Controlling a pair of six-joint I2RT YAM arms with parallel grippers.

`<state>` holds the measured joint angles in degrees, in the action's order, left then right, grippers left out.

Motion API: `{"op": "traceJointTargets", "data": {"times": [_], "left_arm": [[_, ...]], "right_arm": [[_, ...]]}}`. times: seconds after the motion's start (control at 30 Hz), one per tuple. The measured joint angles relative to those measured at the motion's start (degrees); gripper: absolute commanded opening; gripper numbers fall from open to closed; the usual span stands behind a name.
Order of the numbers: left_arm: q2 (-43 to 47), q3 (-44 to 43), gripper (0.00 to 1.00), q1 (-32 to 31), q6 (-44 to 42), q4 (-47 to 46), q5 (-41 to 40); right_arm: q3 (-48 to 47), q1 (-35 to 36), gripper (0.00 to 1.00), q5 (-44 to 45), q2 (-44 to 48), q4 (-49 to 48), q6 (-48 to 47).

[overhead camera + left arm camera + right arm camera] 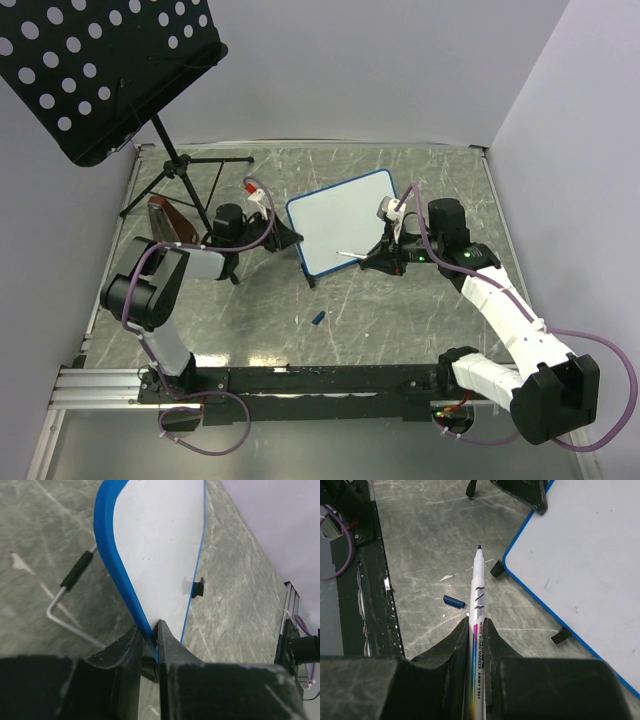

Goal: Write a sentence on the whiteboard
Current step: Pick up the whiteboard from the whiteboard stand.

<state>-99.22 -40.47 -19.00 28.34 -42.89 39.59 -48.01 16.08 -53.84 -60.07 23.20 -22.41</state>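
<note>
Left wrist: left jaws pinch the blue-framed, round-cornered whiteboard [160, 545] — right jaws clamp a slim marker [478, 590].

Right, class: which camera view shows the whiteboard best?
The top external view: nearly the whole whiteboard, blue frame all round, no writing visible. The left wrist view shows it steeply foreshortened, its frame pinched in the left claw. The right wrist view shows only one corner and two black feet.
</note>
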Motion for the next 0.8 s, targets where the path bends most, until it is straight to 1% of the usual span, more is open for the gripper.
{"op": "traceJointTargets", "data": {"times": [0.1, 0.3, 0.4, 0.63, 0.8], "left_arm": [[0.0, 1.0, 0.01, -2.0, 1.1, -2.5, -2.3], [0.0, 1.9, 0.01, -2.5, 2.4, -4.0, -5.0], [0.1, 1.0, 0.01, -2.4, 2.2, -1.8, -5.2], [0.1, -4.9, 0.01, -2.6, 1.2, 4.5, -4.5], [0.1, -5.4, 0.01, -2.6, 1.3, 5.1, -3.9]], "right_arm": [[0.0, 0.0, 0.0, 0.0, 0.0, 0.0, -0.1], [0.0, -0.2, 0.0, 0.1, 0.0, 0.0, -0.2], [0.0, -0.2, 0.0, 0.2, 0.0, 0.0, -0.4], [0.0, -0.2, 0.0, 0.2, 0.0, 0.0, -0.7], [0.0, -0.3, 0.0, 0.2, 0.0, 0.0, -0.7]]}}
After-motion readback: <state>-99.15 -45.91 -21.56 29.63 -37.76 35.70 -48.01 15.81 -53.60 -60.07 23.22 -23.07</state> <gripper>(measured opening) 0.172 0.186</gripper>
